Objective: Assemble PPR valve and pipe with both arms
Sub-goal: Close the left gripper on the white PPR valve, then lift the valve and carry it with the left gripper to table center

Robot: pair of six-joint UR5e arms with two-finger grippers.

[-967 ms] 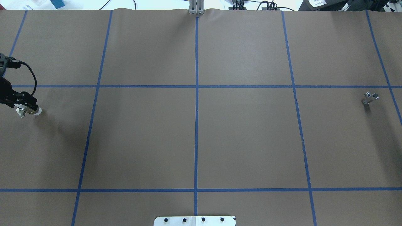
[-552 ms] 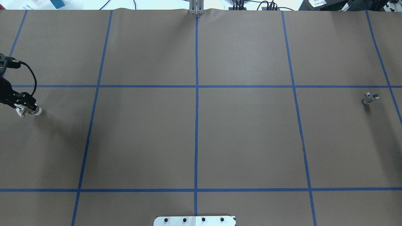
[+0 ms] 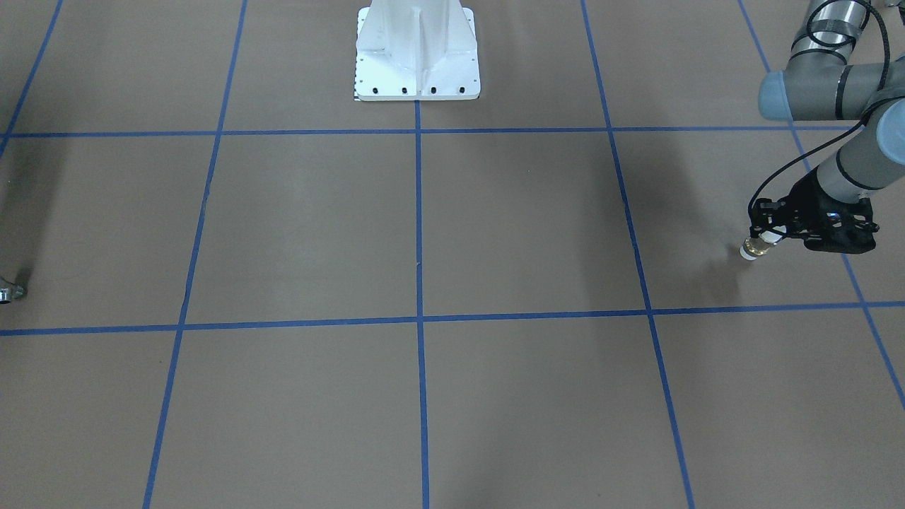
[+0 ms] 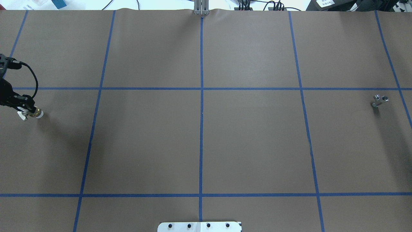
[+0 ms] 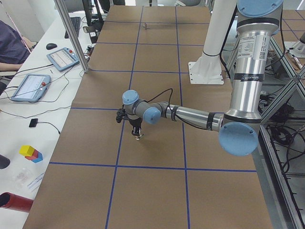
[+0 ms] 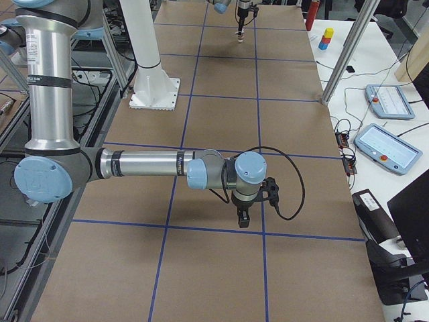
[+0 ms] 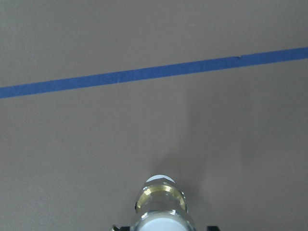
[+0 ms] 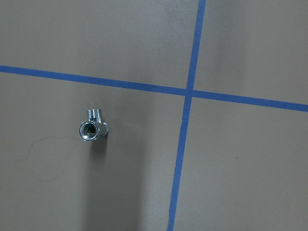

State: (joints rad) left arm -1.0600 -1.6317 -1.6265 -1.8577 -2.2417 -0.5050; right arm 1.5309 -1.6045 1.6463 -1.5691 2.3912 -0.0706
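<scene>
We find the PPR valve, a short brass-bodied cylinder with white plastic ends [image 4: 34, 113], at the far left of the brown paper-covered table [image 4: 251, 138]. It sits in the outermost square of the blue tape grid [image 4: 201, 88], on the robot's side of the cross line. The black skeletal left gripper [image 4: 27, 109] is right at it, reaching in from the table's edge. In the left wrist view the valve fills the gap between two black finger edges at the bottom of the frame. We cannot tell whether the fingers actually pinch it or only straddle it.

The pipe, a small shiny silver metal fitting with threaded stubs [image 4: 379, 100], stands alone at the far right of the table. In the right wrist view one open end faces up and it is well clear of a tape crossing. Nothing touches it.

The right gripper [image 6: 242, 216] points down at the end of the near arm in the right-side view. We cannot tell how wide it stands.
</scene>
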